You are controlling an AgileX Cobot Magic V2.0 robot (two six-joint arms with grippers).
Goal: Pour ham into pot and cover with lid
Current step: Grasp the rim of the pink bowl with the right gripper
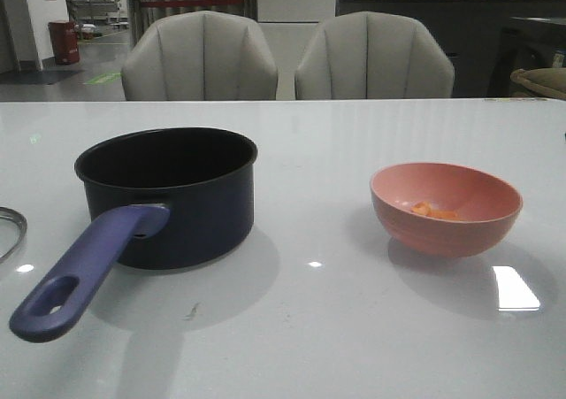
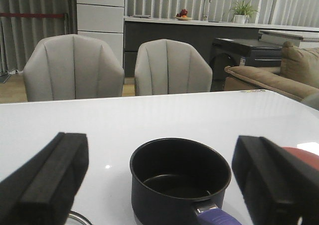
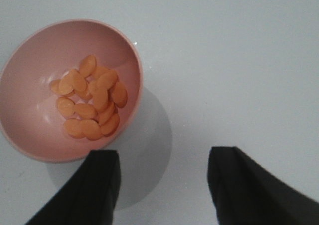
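So you've got the pot (image 1: 168, 195) sitting left of centre in the front view, on the white table (image 1: 309, 328), with its purplish-blue handle (image 1: 84, 271) running down toward the lower left corner of the frame. It looks empty inside, just black. The pink bowl (image 1: 447, 206) is over on the right side of that frame, well apart from the pot, and the ham (image 3: 89, 98) is all still in it: a little heap of orange slices at the bottom of the bowl. At the far left edge of the front view you can just catch a curved sliver of the lid (image 1: 11, 231) lying on the table, mostly cut off. Your left gripper (image 2: 159, 185) has its jaws spread wide, with the pot showing between them, nothing held. Your right gripper (image 3: 162, 185) is also spread and empty, looking down with the bowl just beside one finger (image 3: 92, 190).
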